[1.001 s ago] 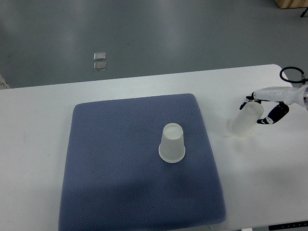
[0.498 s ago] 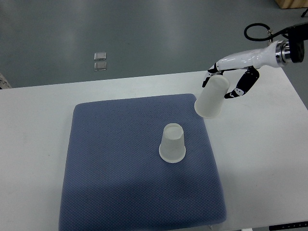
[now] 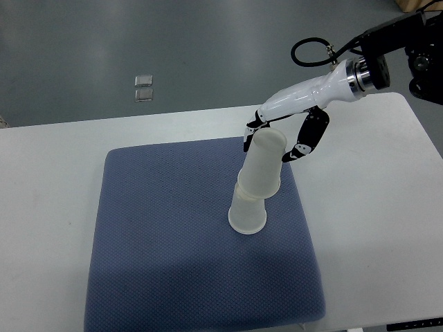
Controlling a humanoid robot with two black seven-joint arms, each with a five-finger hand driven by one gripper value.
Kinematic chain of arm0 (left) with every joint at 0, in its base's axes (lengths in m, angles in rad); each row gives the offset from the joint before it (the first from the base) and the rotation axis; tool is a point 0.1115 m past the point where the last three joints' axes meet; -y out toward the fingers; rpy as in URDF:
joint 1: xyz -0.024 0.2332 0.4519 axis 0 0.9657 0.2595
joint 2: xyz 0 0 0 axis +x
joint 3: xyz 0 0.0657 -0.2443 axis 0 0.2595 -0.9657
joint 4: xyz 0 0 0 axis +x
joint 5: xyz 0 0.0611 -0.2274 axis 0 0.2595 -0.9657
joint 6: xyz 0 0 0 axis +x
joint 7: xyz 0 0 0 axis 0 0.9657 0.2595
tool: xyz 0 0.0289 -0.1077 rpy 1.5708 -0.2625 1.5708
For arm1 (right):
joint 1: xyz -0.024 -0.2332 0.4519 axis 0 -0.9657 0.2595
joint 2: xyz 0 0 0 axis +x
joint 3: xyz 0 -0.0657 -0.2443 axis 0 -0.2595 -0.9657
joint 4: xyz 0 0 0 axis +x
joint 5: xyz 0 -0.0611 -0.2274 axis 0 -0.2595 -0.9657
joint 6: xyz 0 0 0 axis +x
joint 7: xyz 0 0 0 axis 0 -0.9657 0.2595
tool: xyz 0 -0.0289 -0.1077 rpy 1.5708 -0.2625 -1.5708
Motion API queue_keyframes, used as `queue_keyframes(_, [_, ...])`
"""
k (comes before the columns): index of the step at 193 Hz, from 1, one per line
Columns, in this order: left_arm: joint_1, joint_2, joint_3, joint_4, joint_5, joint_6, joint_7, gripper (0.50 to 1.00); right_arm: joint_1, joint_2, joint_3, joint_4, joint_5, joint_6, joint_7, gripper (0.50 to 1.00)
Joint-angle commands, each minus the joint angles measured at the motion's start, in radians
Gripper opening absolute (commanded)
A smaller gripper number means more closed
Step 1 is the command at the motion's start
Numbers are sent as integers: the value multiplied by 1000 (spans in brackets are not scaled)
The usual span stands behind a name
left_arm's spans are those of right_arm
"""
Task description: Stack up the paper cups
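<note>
Bright, even, cool light; sharp focus, soft faint shadows.

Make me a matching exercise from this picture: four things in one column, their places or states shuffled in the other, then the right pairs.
1. translucent upside-down paper cup on top
2. translucent upside-down paper cup underneath
3. blue textured mat
4. white right robot hand

A. lies flat on the white table
B. stands on the mat
C. grips a cup
D. tilted, held over another cup

Pairs: 1-D, 2-B, 3-A, 4-C
</note>
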Motion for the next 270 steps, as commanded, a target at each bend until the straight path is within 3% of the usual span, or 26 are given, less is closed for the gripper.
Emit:
queue_keyframes(1, [0, 0, 0, 0, 0, 0, 0, 1000, -2, 16, -1, -1, 0, -4, -9, 707])
queue_keyframes(174, [0, 0, 0, 0, 0, 0, 0, 1000, -22, 58, -5, -2, -2, -8, -39, 717])
queue_keyframes(197, [0, 0, 0, 0, 0, 0, 0, 1000, -27, 59, -5, -2, -2, -10, -39, 762])
queue_keyframes(210, [0, 0, 0, 0, 0, 0, 0, 1000, -33, 64, -5, -2, -2, -11, -41, 832])
queue_keyframes(213, [0, 0, 0, 0, 0, 0, 0, 1000, -34, 71, -5, -2, -2, -13, -42, 893])
queue_keyframes(215, [0, 0, 0, 0, 0, 0, 0, 1000, -34, 74, -5, -4, -2, -13, -44, 907])
queue_keyframes(270, [0, 0, 0, 0, 0, 0, 0, 1000, -36, 76, 4, -30, 31, -25, -58, 919])
